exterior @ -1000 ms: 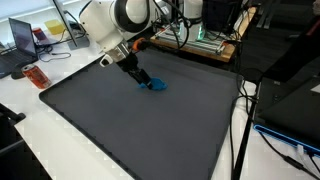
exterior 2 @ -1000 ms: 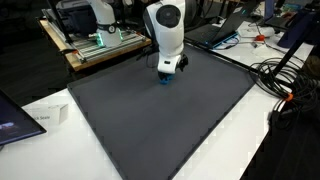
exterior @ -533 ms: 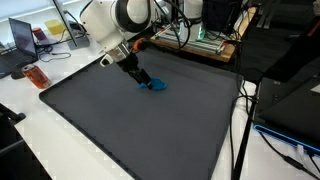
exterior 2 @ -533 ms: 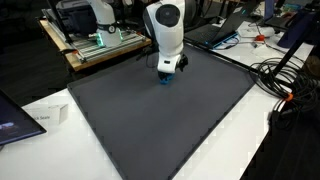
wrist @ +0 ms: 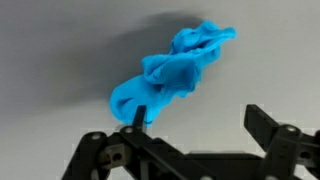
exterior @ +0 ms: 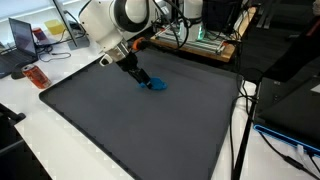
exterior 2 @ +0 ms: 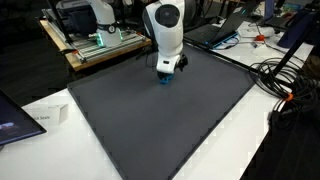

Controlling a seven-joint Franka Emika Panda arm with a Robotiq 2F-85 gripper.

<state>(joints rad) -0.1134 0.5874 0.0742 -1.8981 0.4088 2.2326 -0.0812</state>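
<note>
Gripper over cloth, pre-grasp stage. I have the Robotiq gripper (wrist: pixel 198 132) spread wide, its two black fingers (wrist: pixel 262 124) apart with nothing between them. It hangs low over a crumpled bright-blue cloth (wrist: pixel 175 72).

The cloth lies bunched in a loose diagonal twist on the dark grey rubbery table mat (exterior: pixel 130 130), toward the mat's far edge in both exterior views (exterior 2: pixel 160 120). In an exterior view the cloth (exterior: pixel 156 86) sits just beside the tilted gripper (exterior: pixel 140 78). From the opposite side the gripper (exterior 2: pixel 168 70) hides most of the cloth, and only a blue sliver (exterior 2: pixel 165 80) shows beneath it.

In the wrist view one fingertip overlaps the lower end of the cloth; I cannot tell whether they touch. Most of the fabric lies ahead of the gap, not inside it.

I judge this to be the approach, with no grasp made yet. A pick from here calls for a short advance to bring the thick middle fold between the fingers, then a descent to the mat before they clench.
</note>
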